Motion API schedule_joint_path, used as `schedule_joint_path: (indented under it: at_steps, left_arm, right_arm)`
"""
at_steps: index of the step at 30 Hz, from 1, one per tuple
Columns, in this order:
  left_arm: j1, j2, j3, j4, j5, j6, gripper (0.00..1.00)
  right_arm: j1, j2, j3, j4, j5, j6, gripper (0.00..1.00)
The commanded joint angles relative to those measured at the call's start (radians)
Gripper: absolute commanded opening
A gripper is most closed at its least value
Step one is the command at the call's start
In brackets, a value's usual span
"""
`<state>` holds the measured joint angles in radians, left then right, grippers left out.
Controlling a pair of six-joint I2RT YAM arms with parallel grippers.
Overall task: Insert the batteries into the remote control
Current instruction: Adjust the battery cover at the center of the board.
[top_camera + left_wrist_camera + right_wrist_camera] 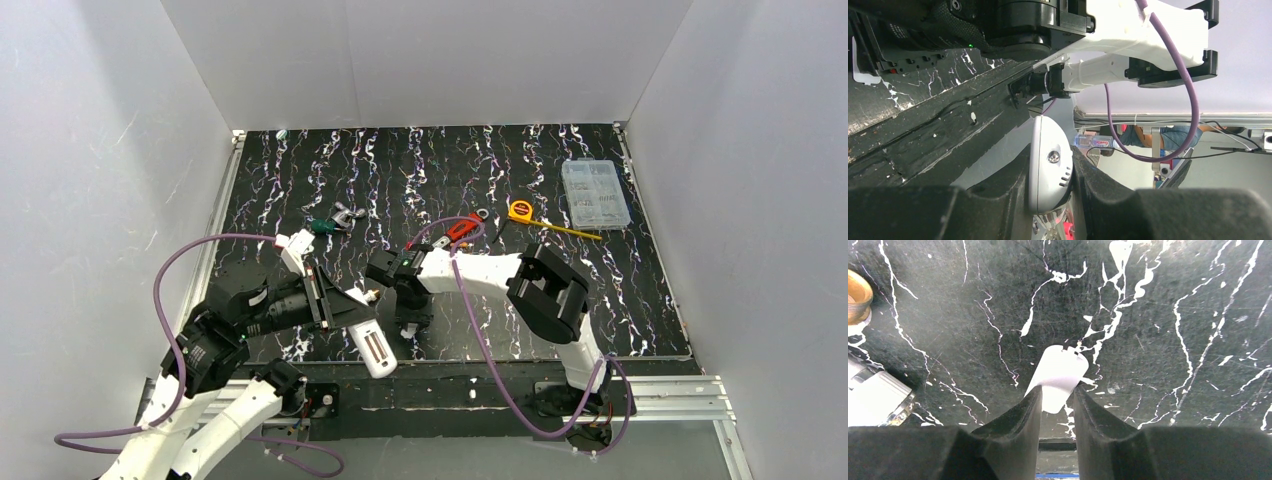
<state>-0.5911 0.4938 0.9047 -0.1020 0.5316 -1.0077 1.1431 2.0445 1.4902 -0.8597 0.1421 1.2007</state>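
Remote (pixel 372 348), battery recess up, sits at 6 o'clock by the table's (pixel 300 170) near edge, clamped tight in the L gripper (pixel 1050 175). L wrist view shows its rounded white end squeezed betw. both fingers. R gripper (pixel 1057 390) points down just to the remote's 3 o'clock, jaws narrowly apart, astride the near end of a flat white cover (pixel 1058 370) lying on the marbled top; can't tell if the pads touch it. A round brass-coloured piece lies at the 10 o'clock edge of the R wrist view, apart from the cover. Elsewhere: red-handled wrench (pixel 462 228) near centre, yellow tape measure (pixel 520 210) at its 2 o'clock, clear parts box (pixel 595 193) at the table's 2 o'clock, green-handled tool (pixel 330 222) at 10 o'clock. Purple cable (pixel 480 340) loops across the R arm.
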Motion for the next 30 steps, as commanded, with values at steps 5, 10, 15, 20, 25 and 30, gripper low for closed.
schedule_joint_path:
  at_steps: [5, 10, 15, 20, 25, 30]
  left_arm:
    - [-0.001, -0.001, 0.039, 0.021, 0.036, 0.01, 0.0]
    - [-0.001, 0.002, 0.043, 0.02, 0.034, 0.014, 0.0]
    - [-0.001, 0.002, 0.04, 0.022, 0.03, 0.011, 0.0]
    - [-0.001, 0.005, 0.037, 0.027, 0.03, 0.006, 0.0]
    - [-0.001, 0.008, 0.037, 0.033, 0.03, 0.005, 0.0]
    - [-0.001, 0.008, 0.041, 0.026, 0.03, 0.007, 0.0]
  right_arm:
    - [-0.012, 0.08, -0.05, -0.137, 0.31, -0.076, 0.26]
    - [-0.013, 0.044, -0.06, -0.118, 0.348, -0.105, 0.09]
    - [-0.012, -0.006, -0.078, -0.118, 0.4, -0.13, 0.01]
    - [-0.013, -0.068, -0.102, -0.1, 0.425, -0.155, 0.01]
    - [-0.012, -0.124, -0.125, -0.079, 0.438, -0.18, 0.01]
    - [-0.013, -0.204, -0.193, 0.01, 0.419, -0.261, 0.01]
